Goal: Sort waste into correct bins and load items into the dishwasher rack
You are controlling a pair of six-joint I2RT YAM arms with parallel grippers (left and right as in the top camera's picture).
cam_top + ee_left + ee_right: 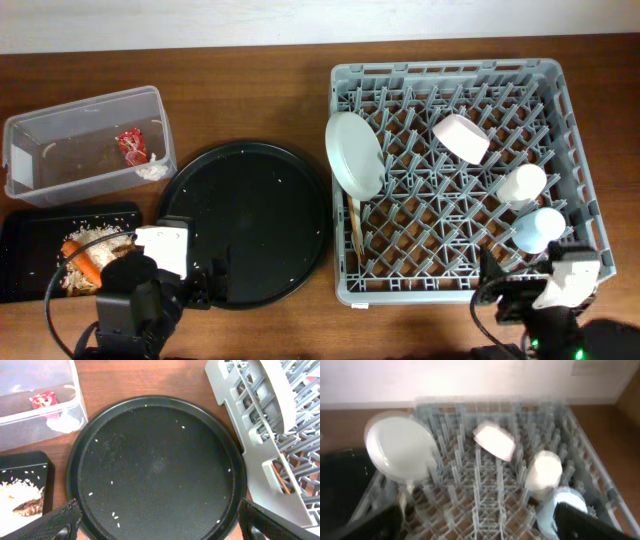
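The grey dishwasher rack (570, 130) holds the pale grey plate (355, 155) on edge, two white cups (460, 138) (523, 184), the light blue cup (538, 229) and wooden chopsticks (354, 225). The clear tub (60, 122) holds the red wrapper (131, 145) and white scrap (152, 171). The flat black tray (25, 260) holds beige scraps (95, 236) and the carrot (82, 258). My left gripper (160, 527) is open and empty over the round black tray's near edge. My right gripper (480, 525) is open and empty at the rack's near side. The fork is not visible.
The large round black tray (250, 220) lies between the bins and the rack, with a few rice grains on it. The rack also shows in the left wrist view (260, 450) and the right wrist view (485, 485). Bare wooden table lies behind.
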